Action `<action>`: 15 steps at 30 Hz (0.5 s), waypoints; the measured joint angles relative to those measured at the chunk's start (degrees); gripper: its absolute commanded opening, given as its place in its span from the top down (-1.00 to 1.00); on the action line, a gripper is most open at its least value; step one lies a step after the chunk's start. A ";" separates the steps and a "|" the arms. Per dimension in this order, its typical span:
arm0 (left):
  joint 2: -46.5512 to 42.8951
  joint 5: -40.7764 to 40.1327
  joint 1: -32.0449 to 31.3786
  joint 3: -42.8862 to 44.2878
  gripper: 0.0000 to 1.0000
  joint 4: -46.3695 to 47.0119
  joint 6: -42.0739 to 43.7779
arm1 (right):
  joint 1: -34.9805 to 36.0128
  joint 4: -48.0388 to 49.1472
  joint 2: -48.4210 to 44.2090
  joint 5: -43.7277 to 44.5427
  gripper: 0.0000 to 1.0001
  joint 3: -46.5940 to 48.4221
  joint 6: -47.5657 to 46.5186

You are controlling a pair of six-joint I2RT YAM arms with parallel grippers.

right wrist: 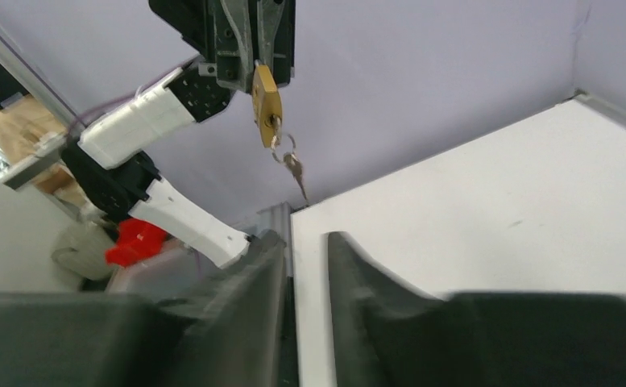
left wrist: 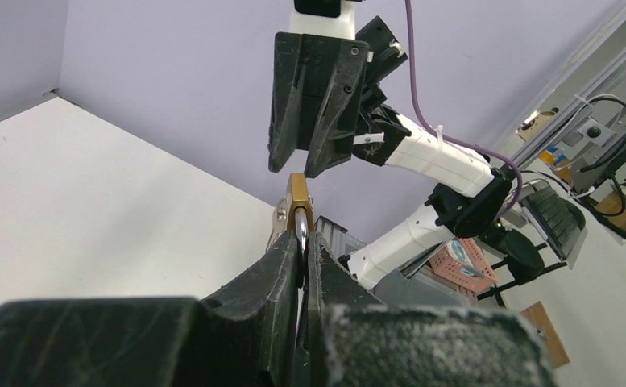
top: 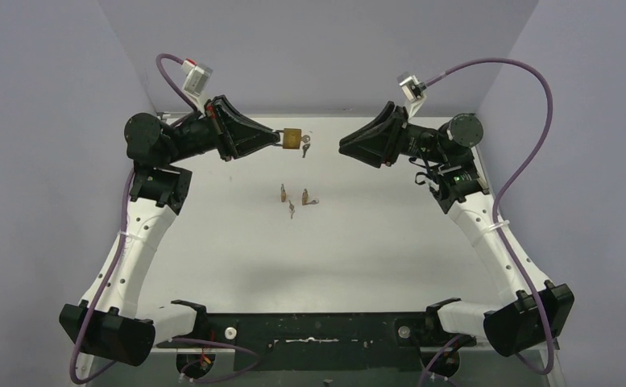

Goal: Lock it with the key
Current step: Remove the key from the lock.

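- Well, nearest to the arm bases, three small brass-coloured pieces lie close together on the white tabletop. They are on the base side of both pairs of fingers, about under the gap between them, and look to be small padlocks and keys.
- Further out, the left fingers are held above the tabletop, with the tips pointing across at the other arm.
- These fingers are clamped on the padlock. In the left wrist view they press on the steel shackle from both sides, and the brass body stands out just past the tips.
- So the padlock is in the air, not on the tabletop, between the two pairs of fingers and much closer to the left ones.
- On the end of the body turned away from the left fingers, a ring carries the key. In the right wrist view the key dangles free below the body. I cannot tell if another key sits in the keyhole.
- Beyond the key there is an open gap, and then come the right fingers, pointing back at the padlock.
- These fingers are slightly open, with a small gap between them. They hold nothing and touch neither the padlock nor the key.
- Farthest of all, behind both pairs of fingers, stands the pale purple wall.
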 measured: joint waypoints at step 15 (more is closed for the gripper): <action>-0.37 0.04 0.09 -0.11 1.00 0.00 -0.13 | 6.51 -6.34 1.36 1.51 -0.30 5.79 -6.95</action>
